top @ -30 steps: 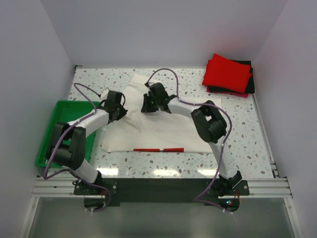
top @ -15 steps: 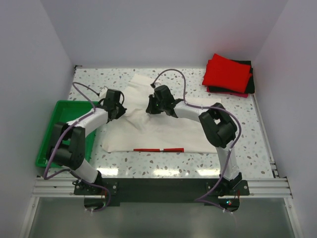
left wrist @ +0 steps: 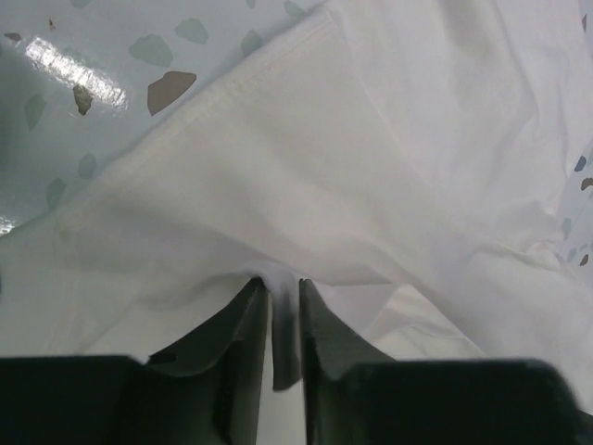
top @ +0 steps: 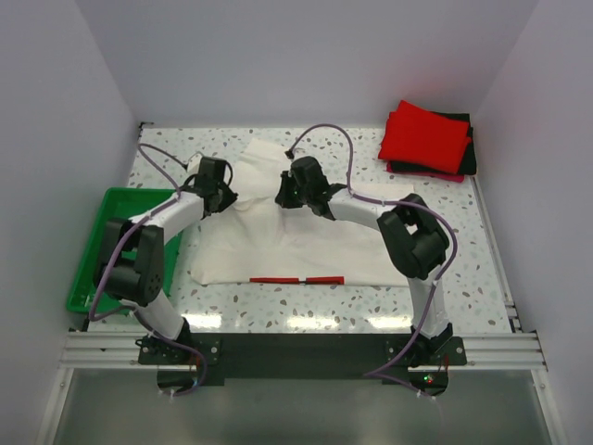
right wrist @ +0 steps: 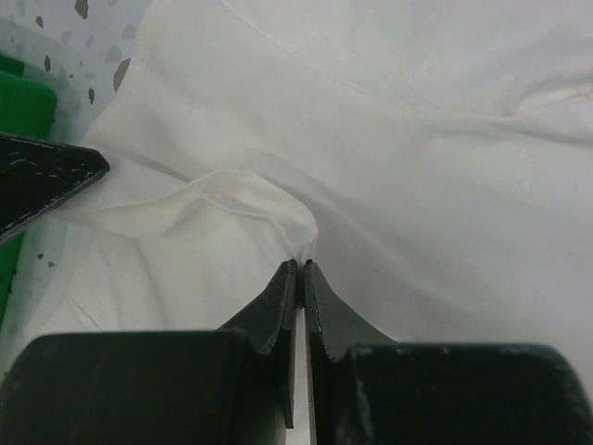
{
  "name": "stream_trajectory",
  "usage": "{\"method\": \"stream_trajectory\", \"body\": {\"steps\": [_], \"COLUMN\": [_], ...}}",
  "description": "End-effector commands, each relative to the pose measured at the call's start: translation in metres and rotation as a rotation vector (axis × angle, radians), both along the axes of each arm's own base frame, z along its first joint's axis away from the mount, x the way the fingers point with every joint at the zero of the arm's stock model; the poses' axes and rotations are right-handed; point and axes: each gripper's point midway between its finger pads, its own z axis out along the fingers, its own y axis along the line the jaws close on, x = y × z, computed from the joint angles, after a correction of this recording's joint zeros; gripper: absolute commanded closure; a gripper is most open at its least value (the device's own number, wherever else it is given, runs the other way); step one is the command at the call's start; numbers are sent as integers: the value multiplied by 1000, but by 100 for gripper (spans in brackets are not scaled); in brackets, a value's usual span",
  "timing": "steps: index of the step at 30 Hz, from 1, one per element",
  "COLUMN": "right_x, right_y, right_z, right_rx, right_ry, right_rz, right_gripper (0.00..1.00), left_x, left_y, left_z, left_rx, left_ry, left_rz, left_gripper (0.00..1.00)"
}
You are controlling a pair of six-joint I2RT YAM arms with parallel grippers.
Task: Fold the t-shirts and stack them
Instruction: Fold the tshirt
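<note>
Overhead: the white shirt [top: 306, 243] lies spread mid-table. The red shirt [top: 424, 135] sits on the black shirt [top: 469, 156] at two o'clock, and the tray [top: 88, 278] is at eight. Your left gripper [top: 215, 192] and right gripper [top: 290, 193] are inward of its far edge.

Left wrist: jaws narrow, pinching a pucker of cloth.

Right wrist: jaws nearly closed on a raised fold.

Lift both evenly, then draw toward six o'clock so the fold lands straight.

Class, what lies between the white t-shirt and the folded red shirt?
Bare speckled table separates the white t-shirt from the red shirt; the top view shows it.
</note>
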Motion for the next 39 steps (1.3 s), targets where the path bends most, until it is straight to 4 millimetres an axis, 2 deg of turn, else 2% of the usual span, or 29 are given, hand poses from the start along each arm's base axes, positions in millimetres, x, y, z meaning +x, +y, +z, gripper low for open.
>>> {"method": "stream_trajectory", "body": {"steps": [1,4,5,7,9,11,12,13,14,15,16,17,18,19,20,21,22,23,24,25,26,27,28,29,30,31,32,33,39], "right_x": [11,14,15,17,18,23,23,26,29,27,27,30,27,27,27,24,22,24,19,18,17,13,12,10,8,6,5,4,7], "right_y": [-1,-8,-12,-18,-28,-44,-51,-64,-71,-79,-88,-99,-108,-116,-128,-135,-140,-149,-154,-157,-161,-163,-164,-165,-166,-167,-168,-170,-175], "right_z": [31,30,29,31,30,37,35,39,42,38,40,41,45,45,44,48,47,49,44,50,52,49,53,53,53,56,55,57,71], "right_rx": [9,-7,-13,-24,-39,-50,-56,-57,-47,-50,-44,-30,-24,-24,-22,-19,-19,-18,-26,-20,-18,-26,-23,-26,-30,-31,-34,-36,-20], "right_ry": [-89,-92,-89,-93,-89,-96,-87,-79,-76,-48,-39,-26,-28,-23,-7,-6,-1,-1,10,-1,-1,5,-2,-4,-5,-9,-8,-13,-41], "right_rz": [-31,-57,-66,-91,-111,-159,-177,-202,-213,-219,-228,-238,-247,-255,-269,-274,-278,-293,-298,-303,-310,-310,-308,-308,-303,-301,-301,-300,-312], "right_gripper": [93,85,82,73,69,62,60,55,54,54,53,52,52,51,51,51,50,50,50,50,50,50,50,50,50,50,50,50,50], "left_x": [18,21,22,28,36,43,53,59,73,82,90,109,118,127,146,155,164,181,189,200,214,221,228,239,244,248,255,257,265], "left_y": [2,3,5,4,6,5,4,4,1,1,0,-3,-5,-10,-12,-13,-16,-17,-17,-22,-25,-24,-23,-24,-25,-24,-25,-24,-37], "left_z": [14,15,17,22,30,32,43,38,52,55,43,62,47,45,64,62,45,60,59,46,60,40,38,46,24,18,24,9,-4], "left_rx": [-2,-6,-9,-23,-25,-17,-8,1,3,25,40,43,76,76,87,112,126,142,171,172,188,224,239,244,257,264,269,271,217], "left_ry": [-52,-64,-73,-96,-118,-125,-148,-142,-179,-193,-174,-227,-207,-212,-258,-261,-242,-287,-299,-306,-354,-334,-339,-373,-352,-346,-366,-349,-397], "left_rz": [-13,-12,-9,-18,-24,-35,-43,-50,-65,-92,-104,-122,-162,-192,-202,-227,-251,-258,-284,-320,-338,-362,-365,-373,-400,-403,-403,-406,-443], "left_gripper": [70,50,47,41,41,40,39,37,36,34,32,31,30,29,29,29,29,28,27,27,27,27,26,26,26,26,26,26,25]}}
